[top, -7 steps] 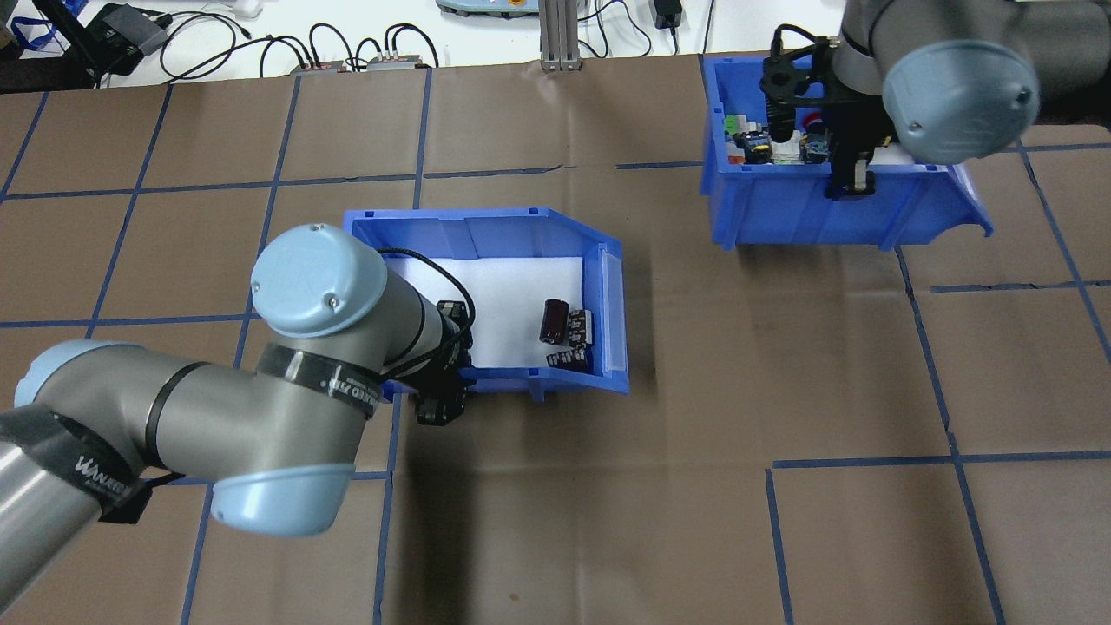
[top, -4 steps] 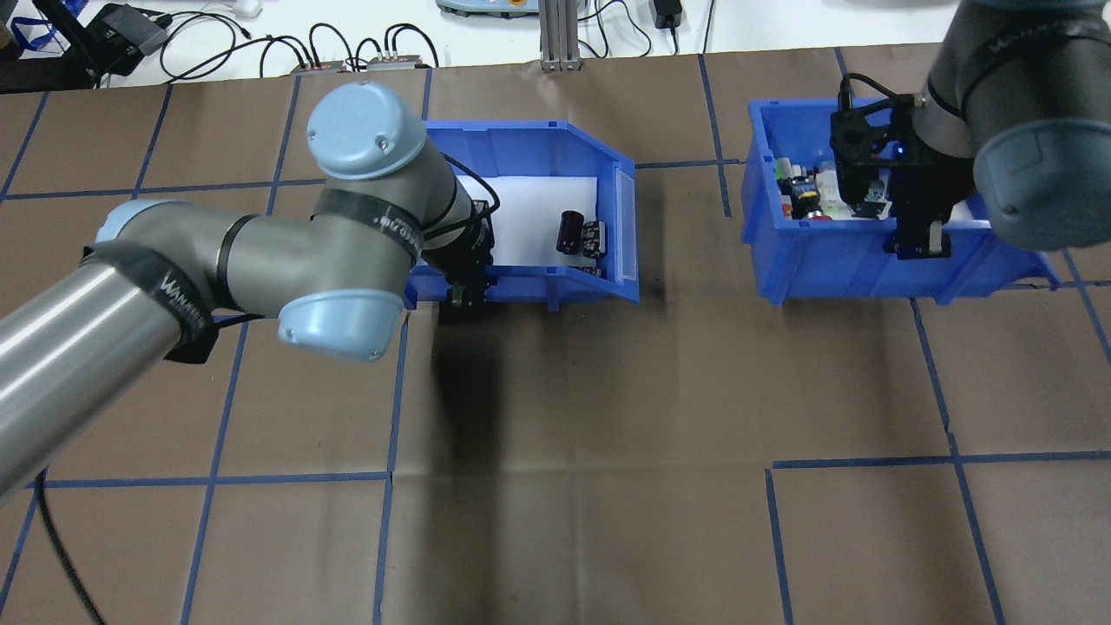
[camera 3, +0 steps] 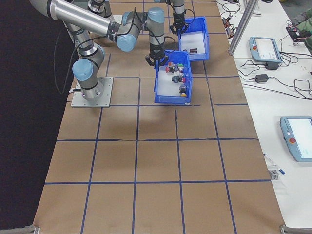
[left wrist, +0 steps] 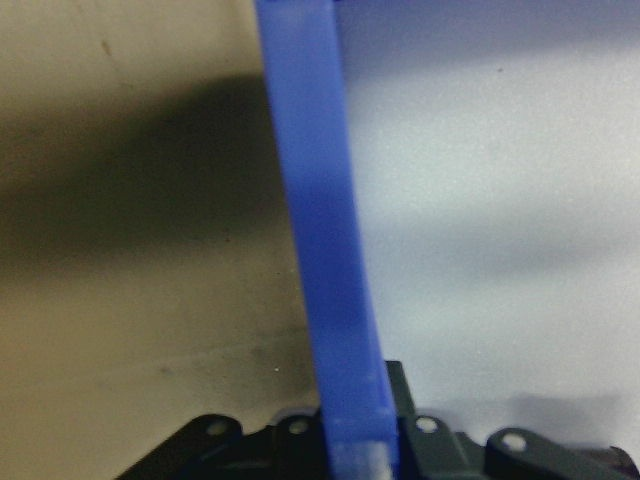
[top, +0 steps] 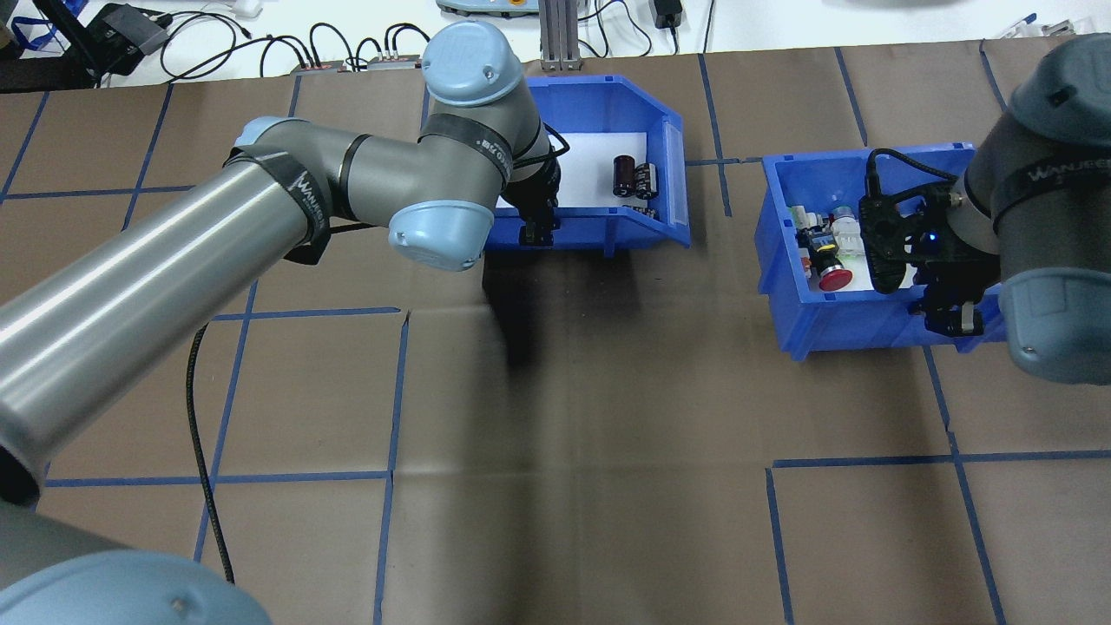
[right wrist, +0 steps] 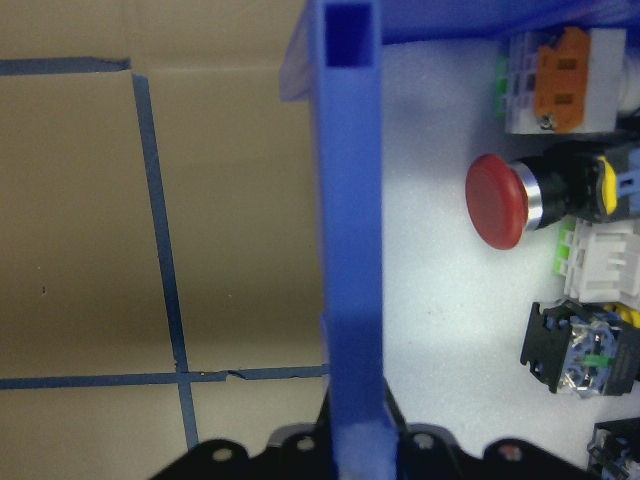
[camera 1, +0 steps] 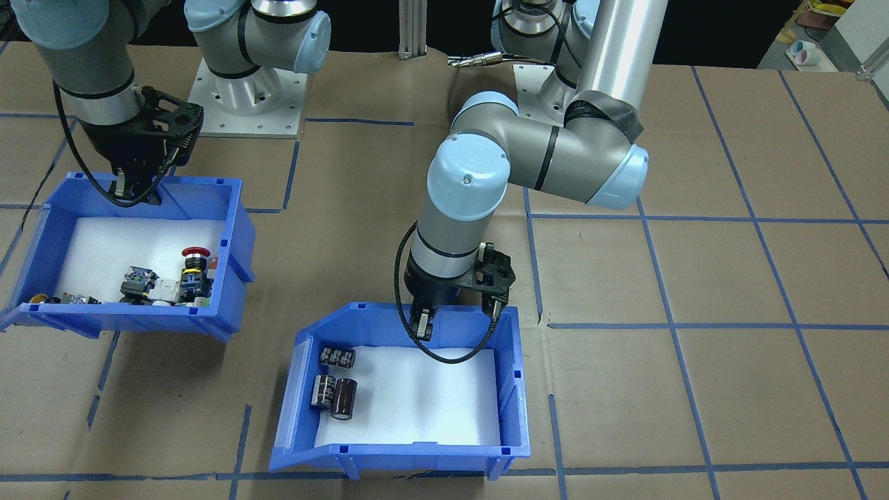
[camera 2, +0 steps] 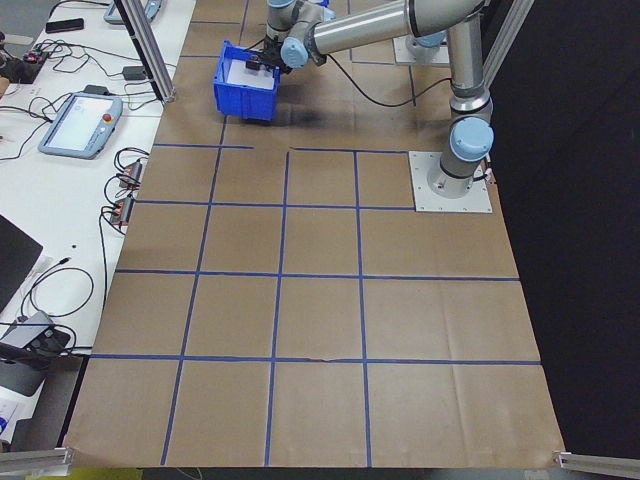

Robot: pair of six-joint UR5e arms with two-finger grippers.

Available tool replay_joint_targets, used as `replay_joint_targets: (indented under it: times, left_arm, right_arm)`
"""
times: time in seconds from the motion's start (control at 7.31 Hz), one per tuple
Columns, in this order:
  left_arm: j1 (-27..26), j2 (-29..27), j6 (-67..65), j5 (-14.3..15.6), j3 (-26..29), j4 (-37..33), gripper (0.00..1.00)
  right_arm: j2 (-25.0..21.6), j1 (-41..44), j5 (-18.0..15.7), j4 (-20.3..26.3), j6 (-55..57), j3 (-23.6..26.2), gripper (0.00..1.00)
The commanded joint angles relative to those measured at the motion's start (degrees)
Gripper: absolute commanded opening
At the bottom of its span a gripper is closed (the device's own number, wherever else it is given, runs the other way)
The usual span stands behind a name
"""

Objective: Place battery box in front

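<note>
The battery box [top: 590, 233] [camera 1: 389, 458], a blue bin with a white liner, is at the table's far side, just right of centre in the overhead view. Three dark cells [top: 634, 178] [camera 1: 337, 390] lie by its sloped side. My left gripper [top: 535, 230] [camera 1: 455, 316] is shut on the wall nearest the robot; that wall [left wrist: 330, 300] runs between the fingers in the left wrist view. The bin of switches [top: 851, 325] [camera 1: 139, 319] is at the right, with my right gripper [top: 950, 321] [camera 1: 135, 187] shut on its near wall [right wrist: 350, 250].
A red push-button [right wrist: 497, 200] and other switches lie in the right bin. An aluminium post [top: 555, 35] and cables [top: 347, 43] stand just beyond the table's far edge, close behind the battery box. Brown paper with a blue tape grid covers the table [top: 608, 486].
The left arm has carried the battery box away from the robot and to the right. The right arm has brought the switch bin toward the robot and slightly right.
</note>
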Motion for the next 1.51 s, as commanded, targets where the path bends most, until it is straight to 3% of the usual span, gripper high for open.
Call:
replay_joint_targets:
  times: [0.0, 0.27, 0.55, 0.68, 0.82, 1.09, 1.37]
  left_arm:
    - [-0.6, -2.6, -0.3, -0.4, 2.0, 0.1, 0.06]
    - [-0.6, -3.1, -0.3, -0.4, 2.0, 0.1, 0.12]
    - [-0.2, -3.5, -0.3, -0.4, 2.3, 0.1, 0.53]
    - [-0.2, -3.5, -1.7, 0.3, 3.8, -0.4, 0.67]
    - [-0.1, -3.3, -3.5, 0.3, 6.5, -3.5, 0.70]
    - [0.1, -1.2, 0.4, 0.5, 14.0, -16.3, 0.70]
    - [2.3, 3.9, 20.9, 4.6, 17.3, -28.3, 0.80]
  right_arm:
    - [-0.3, -1.0, 0.1, -1.4, -1.2, 1.1, 0.03]
    - [-0.3, -1.0, 0.1, -1.4, -1.0, 1.1, 0.03]
    - [-0.3, -1.0, 0.8, -1.3, -0.8, 1.2, 0.03]
    - [-0.3, -0.9, 0.8, -1.3, -0.8, 1.2, 0.03]
    - [-0.3, -0.9, 0.8, -1.2, -0.7, 1.2, 0.04]
    - [-2.5, -0.8, 0.8, -1.1, 2.0, 3.7, 0.04]
    - [-7.0, -0.2, 3.1, -1.3, 5.3, 9.1, 0.05]
